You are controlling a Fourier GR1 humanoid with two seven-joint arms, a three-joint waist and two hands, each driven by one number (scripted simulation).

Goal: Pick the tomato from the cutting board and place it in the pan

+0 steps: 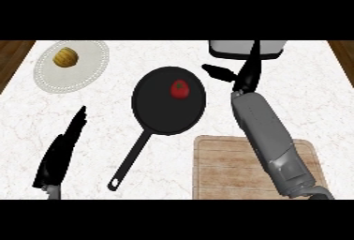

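A red tomato (180, 89) lies inside the black pan (155, 110), in its upper right part. The pan's long handle points down and left. At the lower right sits the wooden cutting board (221, 164), with nothing on its visible surface. My right hand (245, 75) hovers just right of the pan, beyond its rim, with straight fingers and the thumb sticking out left toward the pan. It holds nothing. The right forearm crosses the board. My left hand (63, 147) rests open at the lower left, fingers pointing up.
A white plate (86, 70) with a brown, walnut-like item (66, 56) stands at the upper left. A white appliance (232, 47) sits at the back right, partly behind my right hand. Wooden floor shows beyond both counter sides.
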